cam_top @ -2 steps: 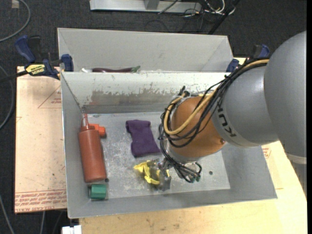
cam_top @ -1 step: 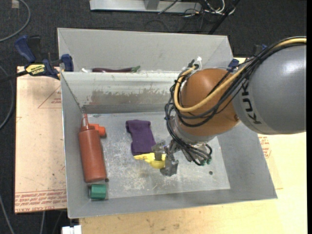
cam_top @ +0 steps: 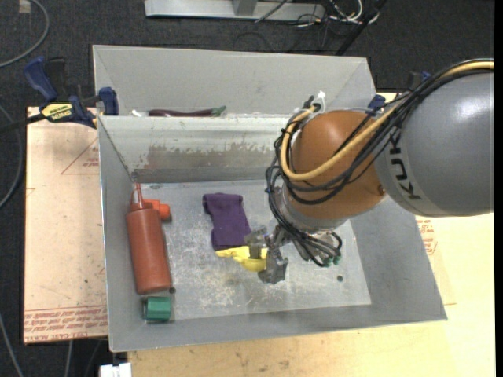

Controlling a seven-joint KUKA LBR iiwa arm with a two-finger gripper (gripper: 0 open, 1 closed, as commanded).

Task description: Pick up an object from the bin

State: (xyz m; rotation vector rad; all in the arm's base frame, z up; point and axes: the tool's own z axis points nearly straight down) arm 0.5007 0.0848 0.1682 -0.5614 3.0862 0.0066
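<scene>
My gripper (cam_top: 267, 255) is low over the bin floor, right of the middle, under the orange wrist cover. It stands open, with one finger (cam_top: 257, 239) behind and one finger (cam_top: 274, 271) in front of the right end of a small yellow thing (cam_top: 240, 254). The yellow thing lies flat on the floor. A purple cloth (cam_top: 226, 219) lies just to its upper left, touching it.
A tall red-brown bottle (cam_top: 148, 247) lies along the left wall, with a small orange piece (cam_top: 162, 210) by its neck. A green block (cam_top: 158, 309) sits in the front left corner. The arm covers the bin's right part.
</scene>
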